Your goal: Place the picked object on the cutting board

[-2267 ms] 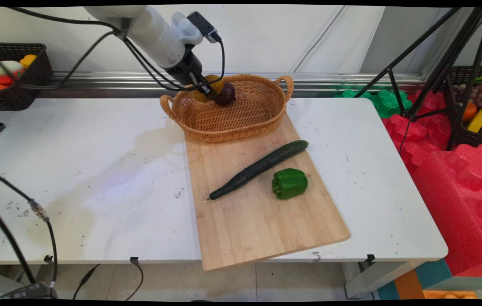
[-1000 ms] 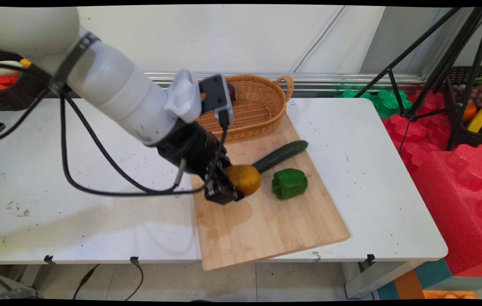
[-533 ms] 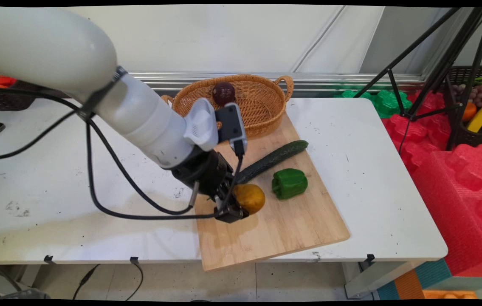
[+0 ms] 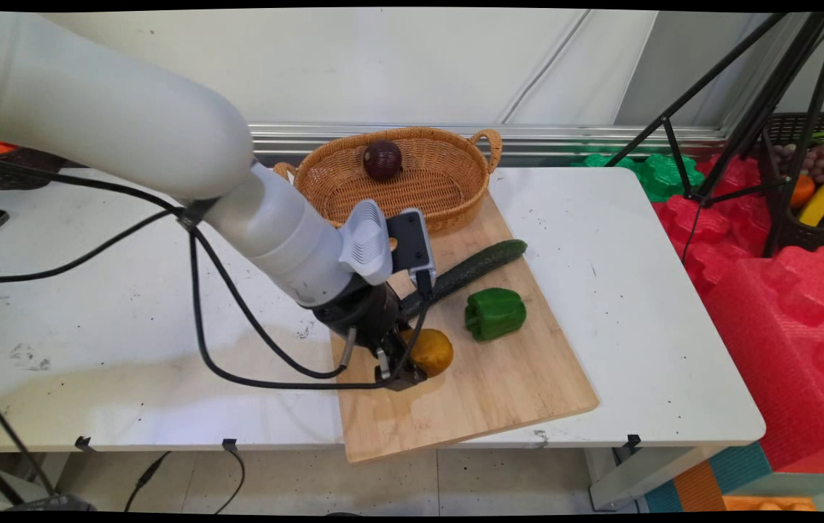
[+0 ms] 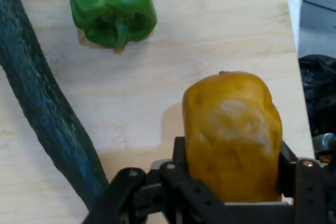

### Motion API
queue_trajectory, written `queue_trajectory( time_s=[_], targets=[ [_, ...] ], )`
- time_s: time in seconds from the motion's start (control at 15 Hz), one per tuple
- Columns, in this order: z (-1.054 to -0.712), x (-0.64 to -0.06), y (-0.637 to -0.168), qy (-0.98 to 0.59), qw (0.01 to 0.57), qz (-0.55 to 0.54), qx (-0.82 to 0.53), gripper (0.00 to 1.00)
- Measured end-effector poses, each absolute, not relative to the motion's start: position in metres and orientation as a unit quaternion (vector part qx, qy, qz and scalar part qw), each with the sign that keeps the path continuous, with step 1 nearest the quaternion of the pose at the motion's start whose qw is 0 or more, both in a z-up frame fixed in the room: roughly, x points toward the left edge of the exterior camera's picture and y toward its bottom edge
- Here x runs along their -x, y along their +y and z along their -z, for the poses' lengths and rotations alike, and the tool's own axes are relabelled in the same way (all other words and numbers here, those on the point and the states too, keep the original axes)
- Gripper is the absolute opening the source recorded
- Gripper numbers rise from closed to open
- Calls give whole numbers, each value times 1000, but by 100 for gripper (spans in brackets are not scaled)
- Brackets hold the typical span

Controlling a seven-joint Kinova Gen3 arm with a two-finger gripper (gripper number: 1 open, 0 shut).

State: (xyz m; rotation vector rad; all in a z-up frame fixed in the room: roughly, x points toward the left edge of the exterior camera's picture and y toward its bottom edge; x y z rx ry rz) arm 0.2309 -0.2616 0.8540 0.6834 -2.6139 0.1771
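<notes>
Yellow fruit (image 4: 432,351) sits gripped in the hand (image 4: 403,367) low over the cutting board (image 4: 499,378), near the cucumber (image 4: 471,269) and green pepper (image 4: 495,313).

— We take this for a robotics lab, not a kitchen: a white table (image 4: 128,305) against a bare wall, cables hanging off its front edge.

— We agree. Right of the table we see black tripod legs (image 4: 738,109) over red foam blocks (image 4: 782,305), and black baskets of fruit and vegetables (image 4: 818,181) sit at both of its far corners.
</notes>
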Motion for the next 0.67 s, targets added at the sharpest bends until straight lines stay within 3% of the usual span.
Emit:
queue_trajectory(
  time_s=[0.4, 0.47, 0.67],
  targets=[
    [-828, -224, -273, -948, 201, -67, -239, 0],
    [-825, -223, -274, -948, 199, -67, -237, 100],
    [-819, -222, -276, -950, 196, -68, -233, 100]
  ],
)
